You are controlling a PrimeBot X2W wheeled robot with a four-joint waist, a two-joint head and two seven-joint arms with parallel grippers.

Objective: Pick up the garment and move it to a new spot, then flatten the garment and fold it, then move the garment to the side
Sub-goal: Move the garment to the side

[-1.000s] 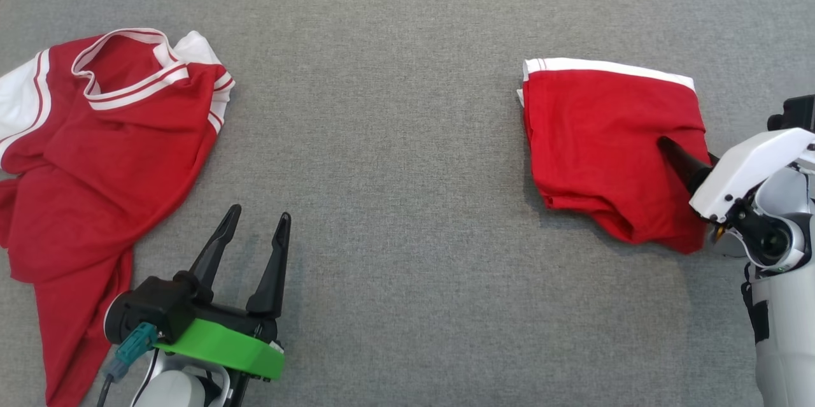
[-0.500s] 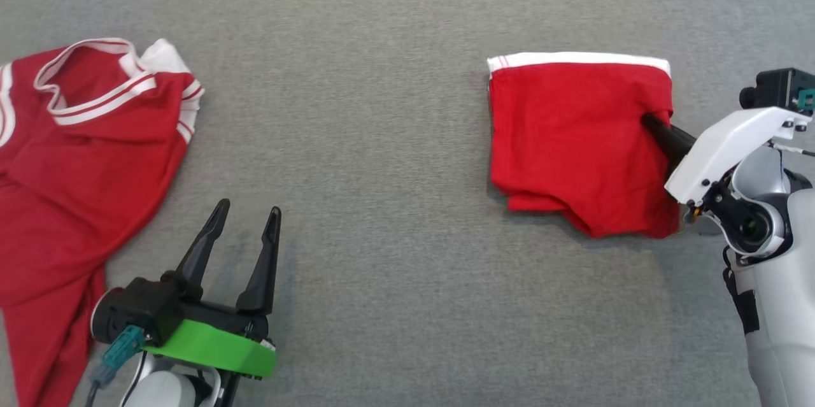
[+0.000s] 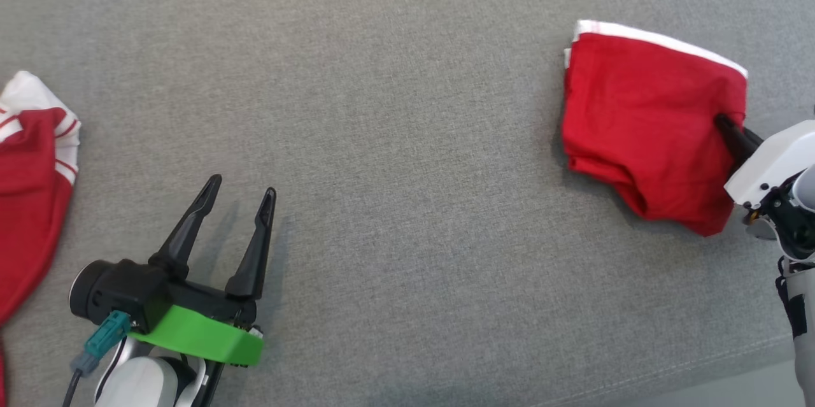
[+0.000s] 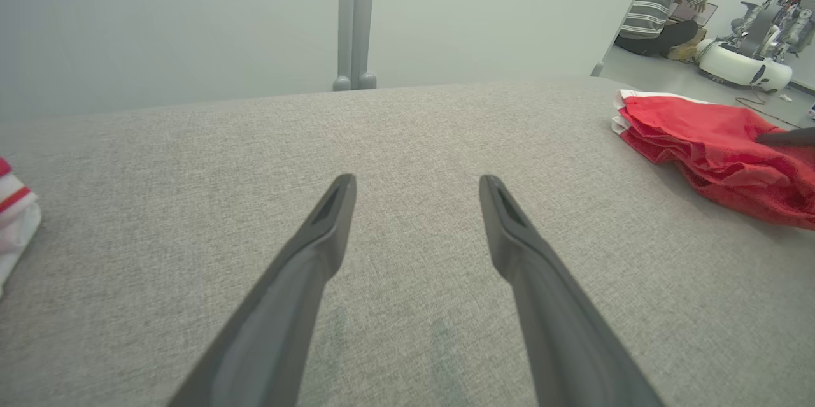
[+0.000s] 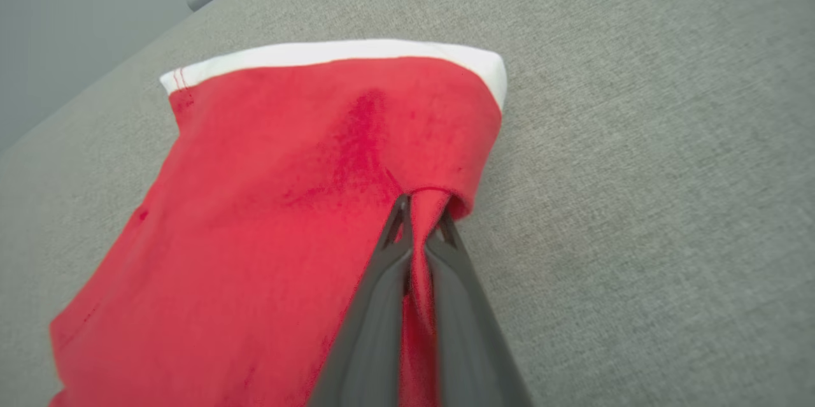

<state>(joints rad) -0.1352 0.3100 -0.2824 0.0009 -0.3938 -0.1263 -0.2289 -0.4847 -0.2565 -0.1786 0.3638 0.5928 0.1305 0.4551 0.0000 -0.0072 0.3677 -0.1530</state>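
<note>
The garment (image 3: 643, 120) is a red piece with a white band, folded into a rough rectangle on the grey table's right side. It also shows in the left wrist view (image 4: 707, 146) and the right wrist view (image 5: 305, 190). My right gripper (image 3: 722, 121) is shut on the garment's right edge. In the right wrist view, a pinch of red cloth sits between the right gripper (image 5: 421, 209) fingers. My left gripper (image 3: 243, 185) stands open over bare table at the lower left, and the left gripper (image 4: 417, 184) holds nothing.
A second red and white garment (image 3: 32, 190) lies crumpled at the left edge. The grey padded table (image 3: 407, 107) ends in a front edge (image 3: 700, 369) at the lower right. Beyond the table are a grey post (image 4: 354, 18), a seated person (image 4: 662, 12) and another robot (image 4: 745, 57).
My right gripper has closed on the folded garment's edge and drawn it to the right across the table. The head view has turned as well. The left gripper stays open.
</note>
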